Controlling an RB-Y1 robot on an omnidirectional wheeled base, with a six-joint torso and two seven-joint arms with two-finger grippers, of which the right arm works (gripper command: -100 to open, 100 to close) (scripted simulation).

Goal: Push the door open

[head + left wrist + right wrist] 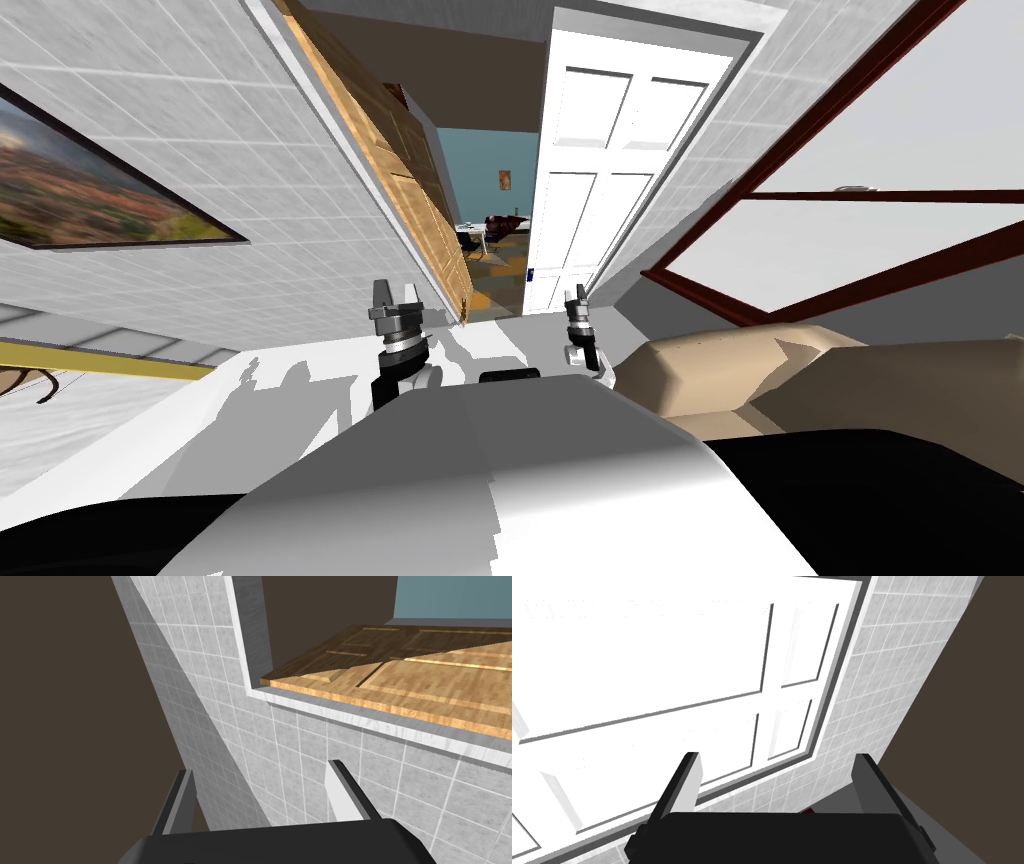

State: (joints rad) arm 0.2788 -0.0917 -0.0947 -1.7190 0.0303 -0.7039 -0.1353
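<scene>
Stand close before a doorway in a grey tiled wall (200, 120). At the opening's left edge see the wooden door (400, 170), panelled and light brown, swung well away from its frame into the space beyond, with a small brass handle near its free edge. At the opening's right edge see a white panelled door (590, 170), a grey frame running along its top and right side. Between the two doors look through to a room with a teal wall (480, 170) and some dark furniture too small to make out. Hold the left gripper (393, 295) up just short of the wooden door's lower corner, fingers apart and clamped on nothing; from the wrist find the same gripper (260, 768) aimed at the tiled wall (350, 776) beside the frame, the wooden door (425, 681) past it. Hold the right gripper (575, 297) near the white door's foot, blades likewise spread and empty; from that wrist find the gripper (777, 756) pointing at the white door (637, 676) and the tiles (872, 676) beside its frame. Pass a framed picture (80, 190) on the left wall, a red-framed window (850, 195) and a beige seat (750, 370) on the right.
</scene>
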